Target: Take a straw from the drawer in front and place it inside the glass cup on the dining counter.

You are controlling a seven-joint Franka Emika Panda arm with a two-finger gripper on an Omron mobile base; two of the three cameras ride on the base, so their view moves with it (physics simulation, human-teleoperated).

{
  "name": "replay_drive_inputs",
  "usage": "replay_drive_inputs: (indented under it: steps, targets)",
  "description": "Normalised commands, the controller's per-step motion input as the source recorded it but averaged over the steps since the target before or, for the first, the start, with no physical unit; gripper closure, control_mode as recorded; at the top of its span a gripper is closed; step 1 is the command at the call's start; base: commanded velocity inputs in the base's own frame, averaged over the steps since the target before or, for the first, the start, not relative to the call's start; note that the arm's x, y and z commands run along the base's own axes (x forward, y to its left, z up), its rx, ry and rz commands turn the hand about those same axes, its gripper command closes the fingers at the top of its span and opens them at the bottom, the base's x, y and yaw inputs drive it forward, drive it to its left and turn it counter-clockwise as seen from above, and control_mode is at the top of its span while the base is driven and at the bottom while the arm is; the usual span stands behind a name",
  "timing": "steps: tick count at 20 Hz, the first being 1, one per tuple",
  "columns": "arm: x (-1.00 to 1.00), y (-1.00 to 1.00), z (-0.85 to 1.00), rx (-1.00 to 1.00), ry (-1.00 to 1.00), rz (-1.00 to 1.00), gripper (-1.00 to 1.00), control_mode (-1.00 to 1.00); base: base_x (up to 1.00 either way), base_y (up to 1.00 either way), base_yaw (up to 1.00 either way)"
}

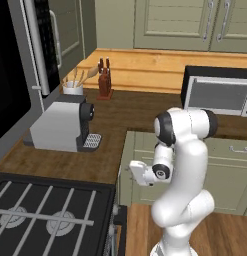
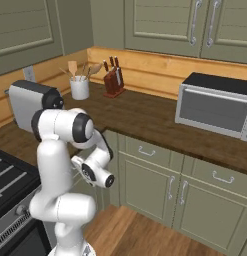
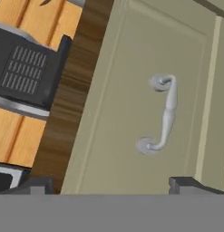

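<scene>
The step in hand was judged to be the approach to the drawer, which was still shut, its sage-green panel front close ahead of the hand in the hand view and rolled nearly a quarter turn. The curved metal handle stood out from the panel, so the grip had something proud of the surface to take.

To do it well, the fingers ought to have straddled the bar of that handle at its middle, between the two round mounts, with the hand rolled so the jaws closed across the bar and not along it. Only once the bar sat well between the pads should they have closed; then the pull wanted to be straight out, square to the drawer front (a slanted pull might have slipped off the bar or bound the drawer).

The gripper was spread as wide as it went, its two dark tips far apart at the bottom of the hand view, one either side below the handle. It held nothing and touched nothing; the handle lay ahead of it, apart from both fingers.

The straw was presumably inside the closed drawer, under the dark wood countertop that carried the coffee machine.
</scene>
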Motion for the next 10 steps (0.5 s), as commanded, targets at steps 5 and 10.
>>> replay_drive_inputs:
  steps: [5, 10]
  targets:
    - [0.43, 0.0, -0.42, 0.04, 0.08, 0.0, -1.0, -1.0, 0.0, 0.0, 0.0]
    - [0.38, 0.17, -0.32, 0.0, 0.0, 0.0, -1.0, -1.0, 0.0, 0.0, 0.0]
